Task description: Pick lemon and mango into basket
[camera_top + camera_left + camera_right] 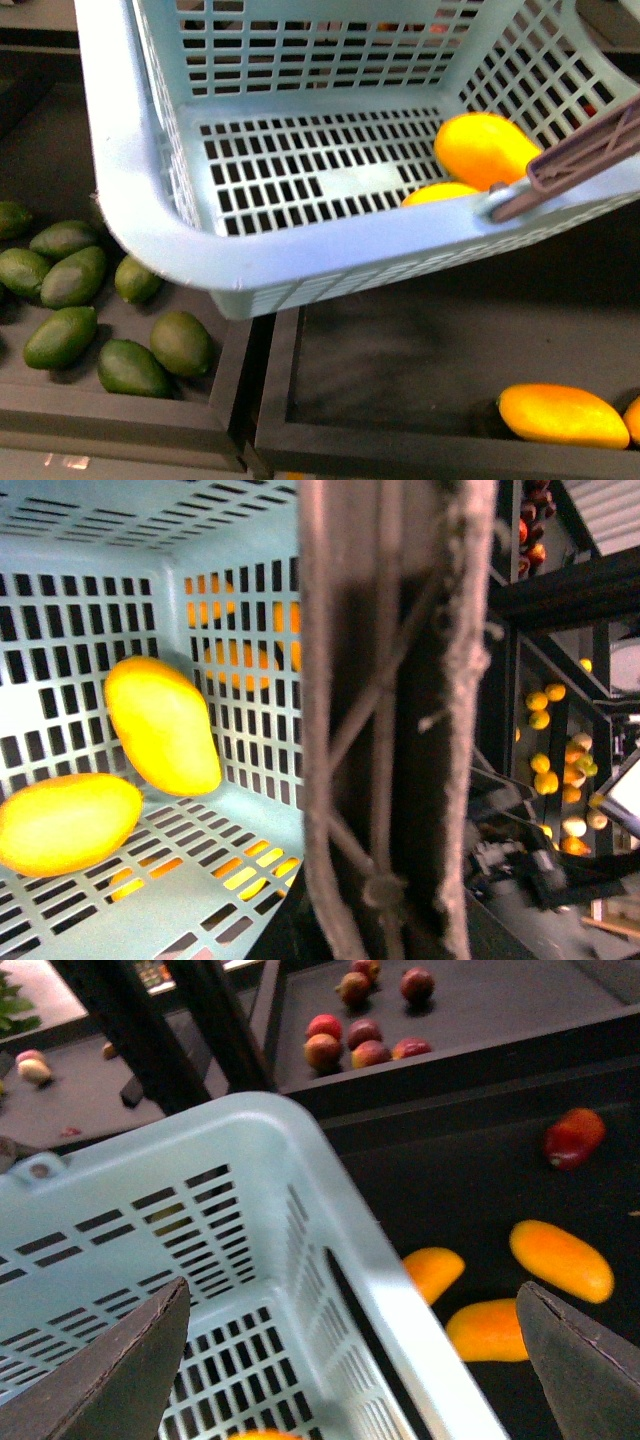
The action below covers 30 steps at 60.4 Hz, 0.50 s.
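Dark produce trays (390, 370) lie below the basket (150, 200), which is tilted, w/ handle (585, 150) at its right side. Lemon (162, 725) & mango (65, 820) are both inside, side by side on the slotted floor near the handle-side wall. Their long axes are not parallel but at a clear angle to each other. R end effector (352, 1290): fingers (130, 1380) spread wide, empty, over a basket corner. L end effector: holding the handle, which runs through the middle of its view.
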Available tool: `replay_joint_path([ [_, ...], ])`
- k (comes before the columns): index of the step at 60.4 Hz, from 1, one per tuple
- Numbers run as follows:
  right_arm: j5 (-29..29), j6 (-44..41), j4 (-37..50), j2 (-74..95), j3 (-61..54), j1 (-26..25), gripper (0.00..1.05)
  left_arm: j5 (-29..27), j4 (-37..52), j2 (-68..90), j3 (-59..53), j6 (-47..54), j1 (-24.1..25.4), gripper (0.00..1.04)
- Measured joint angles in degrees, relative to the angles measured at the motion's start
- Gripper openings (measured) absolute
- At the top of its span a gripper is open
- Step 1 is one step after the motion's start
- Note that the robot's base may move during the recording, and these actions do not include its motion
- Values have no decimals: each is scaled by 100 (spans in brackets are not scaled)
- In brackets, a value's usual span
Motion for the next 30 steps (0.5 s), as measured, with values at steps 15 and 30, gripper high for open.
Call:
replay_joint_path([
  [15, -11, -925, 1534, -1392, -1639, -195, 75, -15, 0, 0, 0, 15, 2, 5],
  [30, -422, -1473, 2155, -2197, -3038, -551, 31, 28, 0, 0, 0, 11, -4, 5],
])
